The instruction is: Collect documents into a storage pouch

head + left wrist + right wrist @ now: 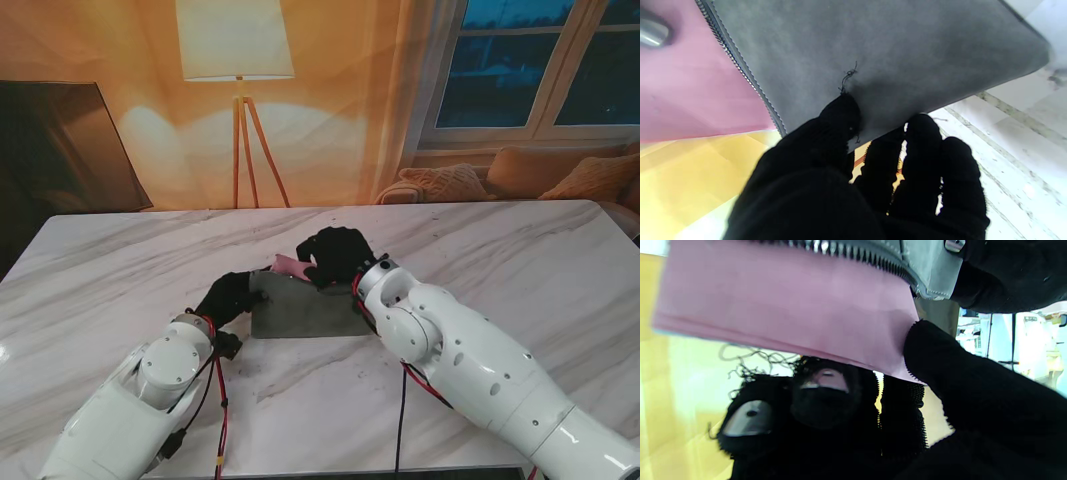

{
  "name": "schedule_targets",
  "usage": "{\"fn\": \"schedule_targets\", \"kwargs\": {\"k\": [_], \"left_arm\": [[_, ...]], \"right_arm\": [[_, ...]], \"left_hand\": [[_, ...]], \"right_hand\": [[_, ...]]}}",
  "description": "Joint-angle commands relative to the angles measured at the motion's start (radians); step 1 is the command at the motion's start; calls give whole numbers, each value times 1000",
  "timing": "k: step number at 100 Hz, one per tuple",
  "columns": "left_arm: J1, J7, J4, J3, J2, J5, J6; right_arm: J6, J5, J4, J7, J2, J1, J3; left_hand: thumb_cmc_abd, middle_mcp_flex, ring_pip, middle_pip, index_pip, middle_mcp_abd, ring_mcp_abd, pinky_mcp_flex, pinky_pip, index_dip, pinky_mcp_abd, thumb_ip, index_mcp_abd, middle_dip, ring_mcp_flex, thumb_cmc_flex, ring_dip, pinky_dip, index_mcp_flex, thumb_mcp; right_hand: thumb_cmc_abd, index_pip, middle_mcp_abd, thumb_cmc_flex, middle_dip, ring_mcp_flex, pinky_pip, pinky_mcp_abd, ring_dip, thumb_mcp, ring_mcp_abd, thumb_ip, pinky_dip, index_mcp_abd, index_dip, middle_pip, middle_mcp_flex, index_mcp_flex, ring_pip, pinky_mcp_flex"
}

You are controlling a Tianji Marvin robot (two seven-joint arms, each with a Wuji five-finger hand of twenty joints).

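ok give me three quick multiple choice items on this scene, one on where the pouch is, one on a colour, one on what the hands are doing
1. Where does the pouch lie on the table?
A. near the middle, between both hands
B. at the far left corner
C. on the floor

2. What colour is the paper at the pouch's zip?
A. green
B. pink
C. white

3. What is the left hand doing?
A. resting open, apart from everything
B. pinching the pouch's edge
C. holding a pen

Answers: 1 A, the stand view shows it between the left hand and the right hand. 2 B, both wrist views show pink. 3 B, its fingers close on the grey edge, while the right hand grips the paper.
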Motion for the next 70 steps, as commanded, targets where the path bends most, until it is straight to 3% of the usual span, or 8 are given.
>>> {"fn": "schedule_targets", "kwargs": {"k": [1, 16, 41, 70], "left_arm": [[5, -15, -15, -1, -7, 0, -11], [10, -24, -22, -6, -2, 11, -23], [19, -25, -25, -14, 7, 50, -54], [15, -46, -23, -11, 15, 70, -77]], "right_arm": [[-8, 1, 14, 36, -6, 13, -13], [-9, 16, 29, 73, -5, 39, -41], [-3, 27, 19, 133, 4, 49, -44], [-21, -3, 6, 140, 14, 43, -32]], "left_hand": [[15, -12, -19, 7, 2, -9, 66, -30, -13, -4, -71, -9, -50, 15, -24, 23, -18, -15, 6, -2], [9, -52, -54, -46, 2, -10, 61, -60, -30, 3, -87, -7, -64, 21, -63, 24, -30, -27, 9, 10], [34, -12, -49, -100, 59, -22, 56, -45, -25, 7, -79, -8, -76, 71, -47, 89, -27, -37, 66, -7], [51, -6, -45, -101, 104, -24, 46, -44, -25, 43, -82, -2, -88, 96, -45, 119, -24, -42, 69, -35]], "right_hand": [[-4, 77, 71, 72, 11, 44, 96, -36, 14, 35, -98, 21, -12, -68, 37, 26, 29, 72, 51, 29], [-7, 80, 75, 74, 15, 42, 102, -33, 23, 38, -100, 20, -13, -65, 45, 27, 30, 77, 66, 34], [-1, 71, 77, 74, 21, 41, 111, -20, 24, 33, -82, 20, -11, -60, 54, 26, 29, 77, 65, 14], [3, 59, 66, 53, 39, 41, 160, -22, 21, 38, -68, 15, 0, -64, 54, 28, 48, 74, 89, 2]]}}
